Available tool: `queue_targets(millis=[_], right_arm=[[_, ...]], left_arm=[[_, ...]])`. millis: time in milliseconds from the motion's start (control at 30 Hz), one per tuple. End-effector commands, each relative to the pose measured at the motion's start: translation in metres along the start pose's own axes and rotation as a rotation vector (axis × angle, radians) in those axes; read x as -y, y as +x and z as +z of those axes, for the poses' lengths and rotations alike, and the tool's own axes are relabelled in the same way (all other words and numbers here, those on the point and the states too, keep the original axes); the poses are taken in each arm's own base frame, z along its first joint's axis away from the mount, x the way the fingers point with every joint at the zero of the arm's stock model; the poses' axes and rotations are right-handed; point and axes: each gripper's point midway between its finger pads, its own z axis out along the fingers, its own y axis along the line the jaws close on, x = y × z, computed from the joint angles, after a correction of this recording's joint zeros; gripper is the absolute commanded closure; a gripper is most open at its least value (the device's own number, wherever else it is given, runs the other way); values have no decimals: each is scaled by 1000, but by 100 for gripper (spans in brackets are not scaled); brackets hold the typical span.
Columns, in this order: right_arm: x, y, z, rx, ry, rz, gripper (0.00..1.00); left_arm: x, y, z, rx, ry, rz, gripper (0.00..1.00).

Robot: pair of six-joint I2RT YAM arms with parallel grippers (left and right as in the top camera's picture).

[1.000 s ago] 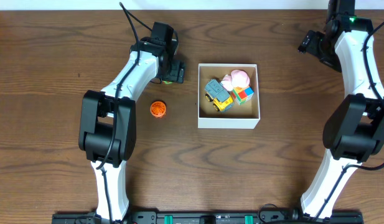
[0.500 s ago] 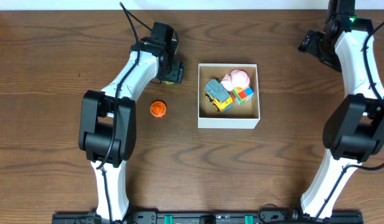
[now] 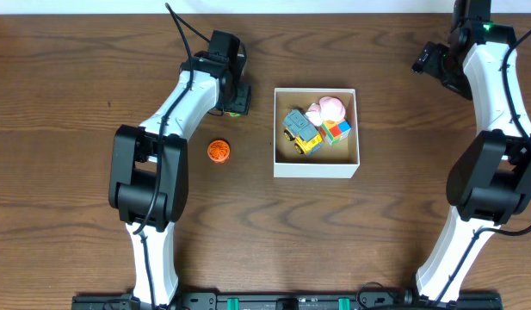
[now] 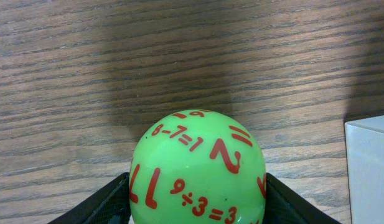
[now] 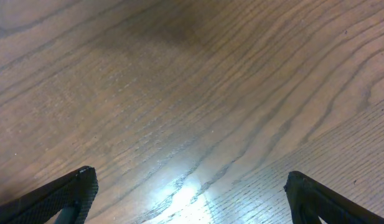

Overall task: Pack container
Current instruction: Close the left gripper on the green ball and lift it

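At the middle of the worktop (image 3: 76, 103), slightly toward its far edge, sits the container (image 3: 317, 169), a square shallow box with white walls and a brown inside. In it lie a yellow and grey toy truck (image 3: 301, 131), a pink toy (image 3: 327, 109) and a coloured cube (image 3: 337, 131), spread across its middle. Just to the left of the box, the left tool (image 3: 234, 99) is low over the wood and clamped on a green ball (image 4: 198, 165) printed with red sums. In the left wrist view its black fingers (image 4: 111, 202) press against both sides of the ball, and the white wall of the box shows at the right edge, near the ball but apart from it. An orange ball (image 3: 218, 151) lies loose on the wood, nearer the front than the left tool and well left of the box. The right tool (image 3: 430, 58) hangs near the far right corner, well apart from the box, with its fingers (image 5: 67, 190) spread wide over bare wood and nothing between them.
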Motion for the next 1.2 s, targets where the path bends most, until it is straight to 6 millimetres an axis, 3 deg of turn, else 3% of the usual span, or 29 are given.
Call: queue_targets(millis=[0,300,833,1167], right_arm=[[3,-1,-4,11,10,16,1],[2,-1,-4,11,10,16,1],[2,-1,-4,11,10,16,1],[2,-1,-4,11,10,15,1]], left_arm=[[-3,5,5,-14,-7,0,38],[-2,4,5,-11,-6,0,47],[-2,-3,2,15,-5,2,47],[-12,-25,-29,101,-75,2,47]])
